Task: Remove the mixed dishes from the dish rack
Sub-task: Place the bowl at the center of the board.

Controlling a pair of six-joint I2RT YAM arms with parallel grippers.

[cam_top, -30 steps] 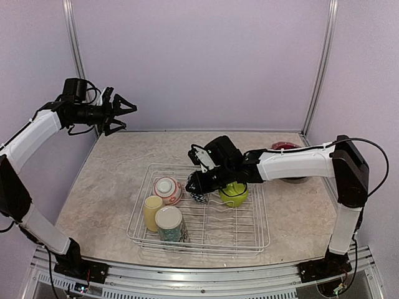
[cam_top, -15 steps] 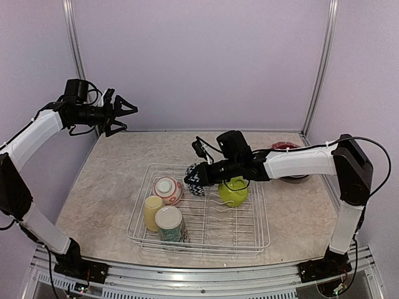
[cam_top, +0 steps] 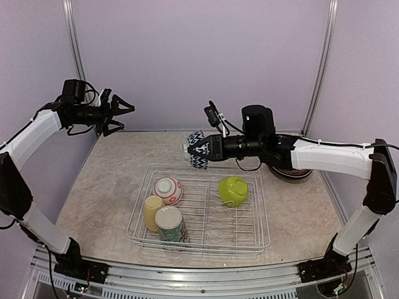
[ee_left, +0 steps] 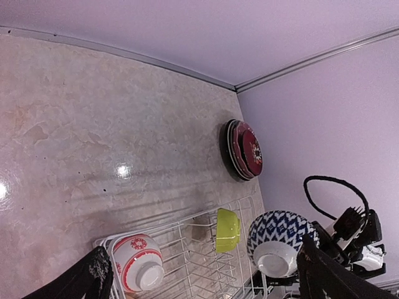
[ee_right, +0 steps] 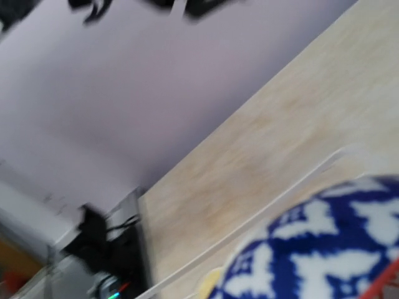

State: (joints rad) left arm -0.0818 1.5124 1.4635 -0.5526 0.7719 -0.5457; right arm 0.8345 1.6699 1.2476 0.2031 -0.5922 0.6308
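At the far left, above the counter [cam_top: 106, 187], your left arm [cam_top: 37, 134] is held high. The left jaws are spread wide with nothing between them.

In the dish rack [cam_top: 218, 232] at centre, four pieces wait. The pale yellow mug [cam_top: 151, 212] and the tall floral cup [cam_top: 170, 224] sit touching at the near-left corner. The red-patterned bowl [cam_top: 167, 189] is just behind them, foot up. The lime-green bowl [cam_top: 232, 190] is tipped on its side toward the right.

Above the rack's far edge, clear of the wires, the blue-and-white bowl [cam_top: 198, 149] hangs on its side in the air. The right jaws are closed on its rim, at the end of your right arm [cam_top: 324, 159], which reaches in from the right. Beyond that arm, a stack of plates [ee_left: 243, 149] rests on the counter by the back-right corner.

You look to be mid-carry with this bowl, the unloading partly done. For the next move, pick bare counter outside the rack, perhaps near the plates. Turn the bowl level and bring it right down onto the surface before you part the jaws. Mind your forearm passing over the plate stack.
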